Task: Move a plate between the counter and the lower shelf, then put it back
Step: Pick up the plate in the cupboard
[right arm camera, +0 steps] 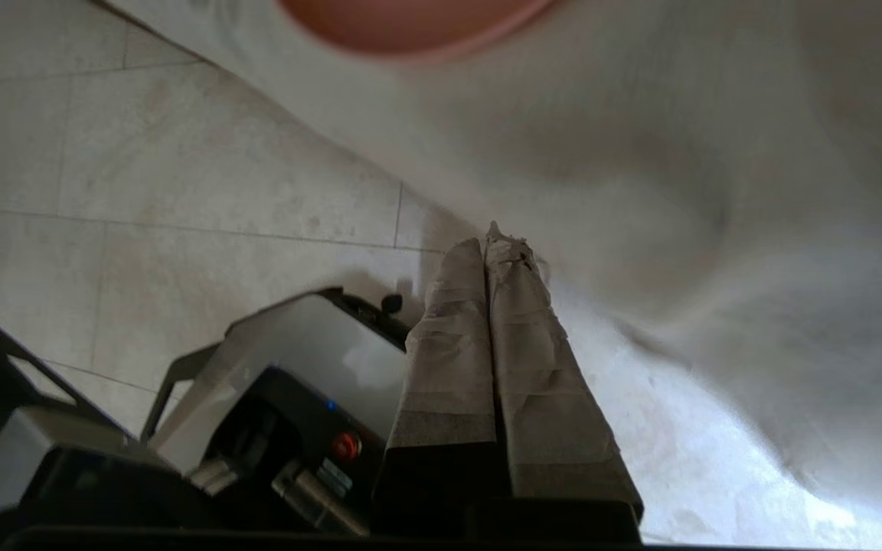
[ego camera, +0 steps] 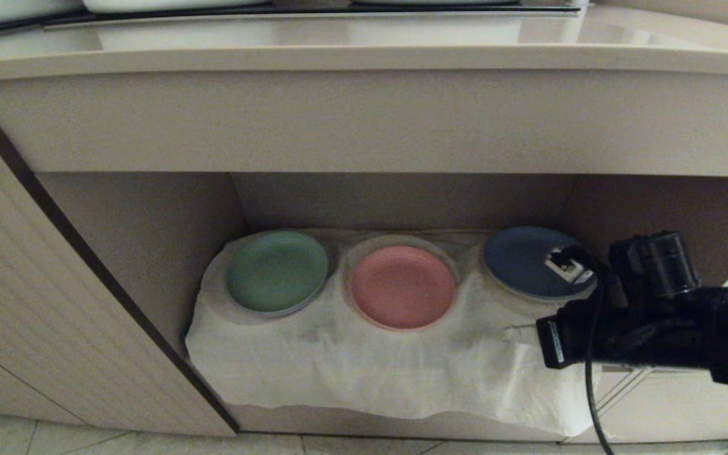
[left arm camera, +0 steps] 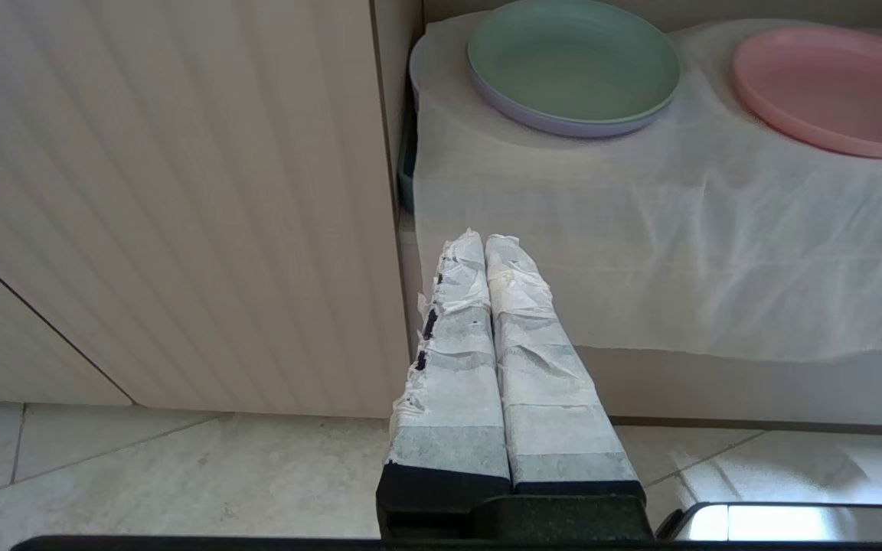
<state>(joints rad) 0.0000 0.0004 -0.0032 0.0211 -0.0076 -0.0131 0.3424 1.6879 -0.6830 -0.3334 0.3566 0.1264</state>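
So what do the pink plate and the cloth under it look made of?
The round salmon-pink plate looks like matte plastic or melamine: even colour, soft dull sheen, no glaze glare; ceramic can't be ruled out. The off-white cloth looks like thin gauzy fabric: it drapes, wrinkles and shows round humps beneath.

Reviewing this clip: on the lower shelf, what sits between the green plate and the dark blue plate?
The pink plate sits between the green plate and the dark blue plate, all three on the white cloth; the head view shows it.

no legible text or labels anywhere
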